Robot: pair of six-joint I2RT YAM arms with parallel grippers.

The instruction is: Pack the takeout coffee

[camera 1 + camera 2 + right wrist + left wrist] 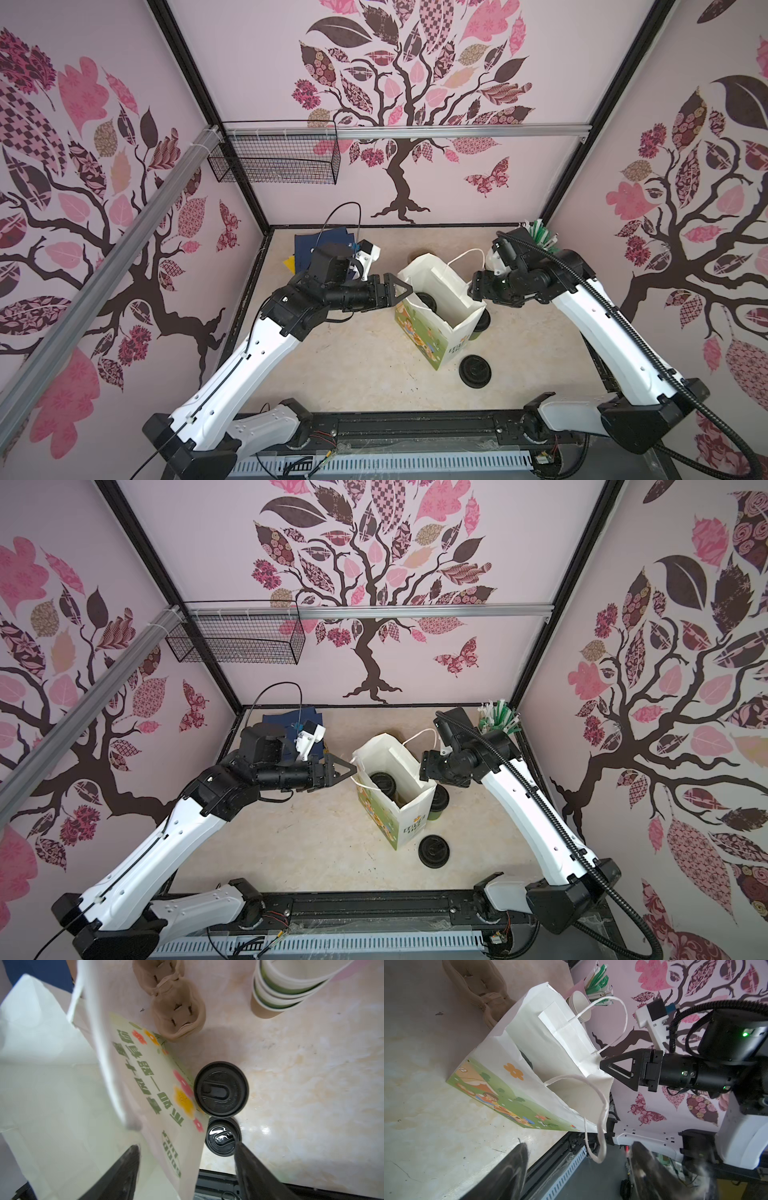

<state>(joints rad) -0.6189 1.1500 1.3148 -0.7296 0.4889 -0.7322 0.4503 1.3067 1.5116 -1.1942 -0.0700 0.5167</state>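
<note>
Over on the left, navy napkins lay by the back wall. The left gripper hung at the left rim of the paper bag, its fingers apart, the bag's white handle looping loosely between them. The bag stood upright and open mid-table. Of the 2 takeout coffees, the packed cup sat inside the bag, only its black lid showing, and the outside cup stood on the table right against the bag's right wall. A loose lid lay just in front of it. The right gripper was at the bag's right rim, fingers spread wide with the bag wall between them, unpinched. Green-wrapped straws stood in the far right corner.
</note>
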